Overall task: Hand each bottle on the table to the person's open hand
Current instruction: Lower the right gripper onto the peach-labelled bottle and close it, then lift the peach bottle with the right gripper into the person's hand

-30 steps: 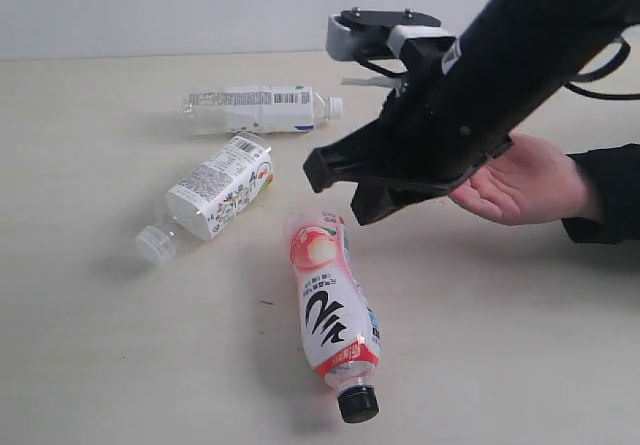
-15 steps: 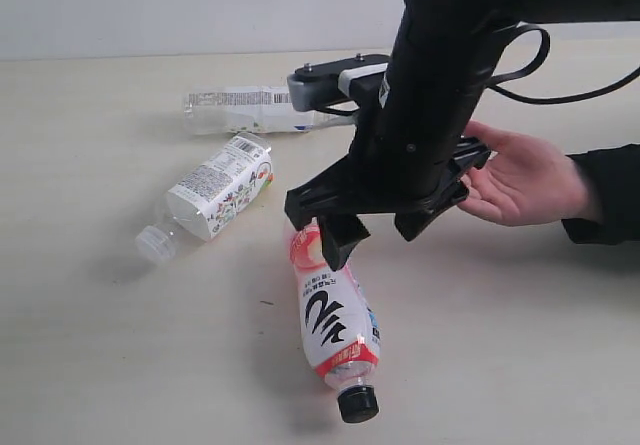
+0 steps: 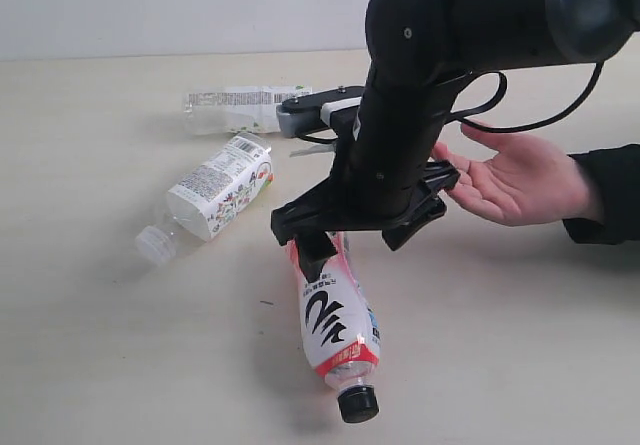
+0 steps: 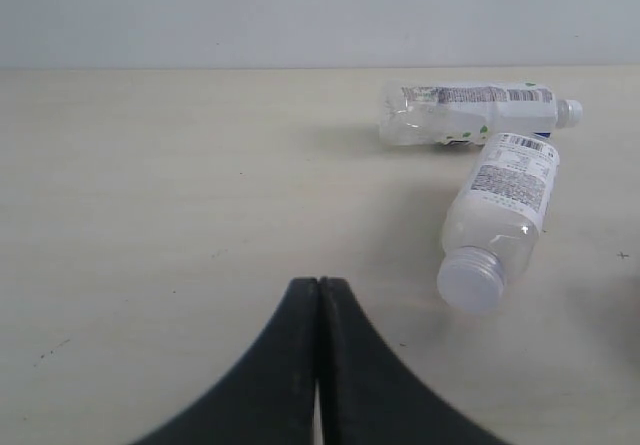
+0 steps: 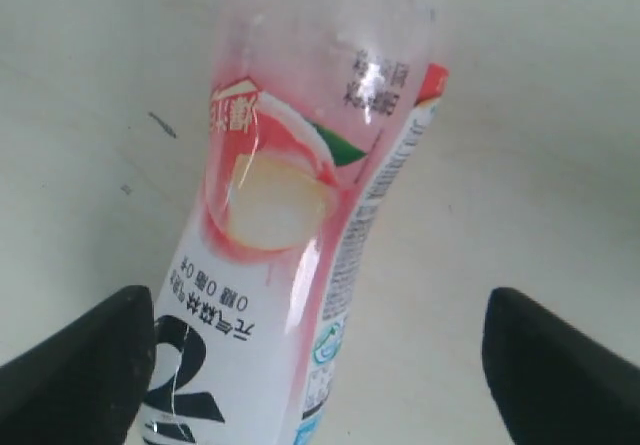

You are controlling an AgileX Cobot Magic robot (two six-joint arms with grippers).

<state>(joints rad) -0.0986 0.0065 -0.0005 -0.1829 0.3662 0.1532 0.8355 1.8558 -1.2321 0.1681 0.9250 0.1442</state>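
Note:
A pink-white labelled bottle with a black cap lies on the table near the front. My right gripper hangs open just over its clear bottom end, one finger beside the label and the other finger well off to the side; the bottle lies between the jaws, ungripped. Two white-labelled bottles lie further back: one at the rear, one angled with its white cap forward. The person's open hand waits palm up at the right. My left gripper is shut and empty, short of the two bottles.
The person's black sleeve rests on the table at the right edge. My right arm rises over the middle and hides part of the rear bottle. A pale wall stands behind the table.
My right arm has swung left from in front of the hand and come down over the pink-white bottle. Its jaws have opened wide. The left gripper stayed shut.

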